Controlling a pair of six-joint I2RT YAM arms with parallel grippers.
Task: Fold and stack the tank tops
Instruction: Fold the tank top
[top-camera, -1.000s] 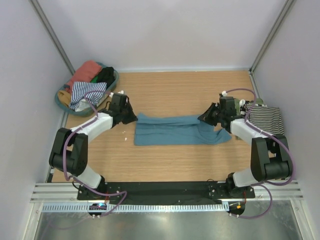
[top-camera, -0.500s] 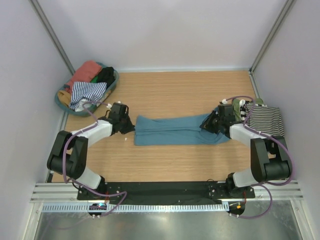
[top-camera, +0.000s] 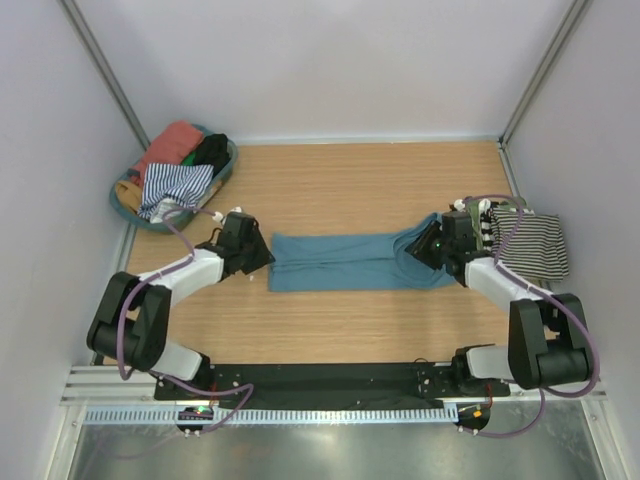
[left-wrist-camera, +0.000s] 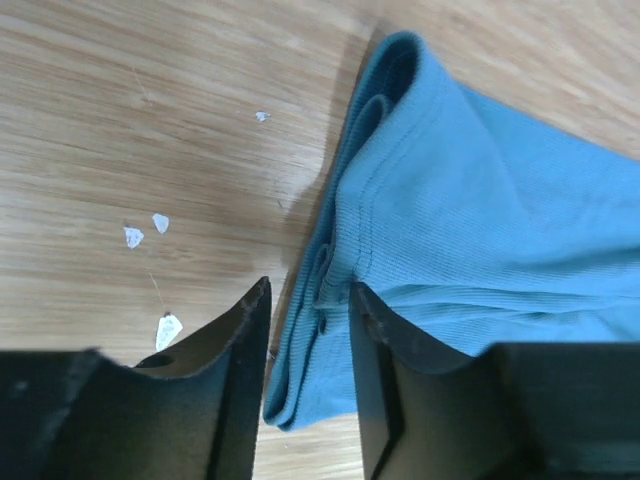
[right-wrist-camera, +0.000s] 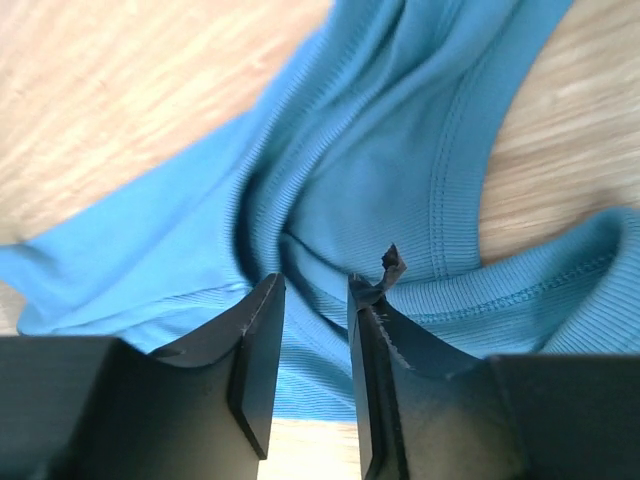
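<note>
Top external view: a teal blue tank top (top-camera: 345, 262) lies flat at the middle of the tabletop (top-camera: 350, 190), folded into a long band running left to right.

The left gripper (top-camera: 266, 256) sits low at the band's left end. In the left wrist view its jaws stand slightly spread, with the layered folded edge of the cloth lying in the gap, not pinched. Small white flecks (left-wrist-camera: 133, 237) lie on the wood just left of that edge.

The right gripper (top-camera: 422, 250) sits at the right end, over the bunched neckline and straps. Its jaws are likewise a little apart, with cloth beneath the gap.

A black-and-white striped tank top (top-camera: 540, 250) lies at the right edge of the tabletop. A round teal basket (top-camera: 231, 162) at the far left holds more tops.
</note>
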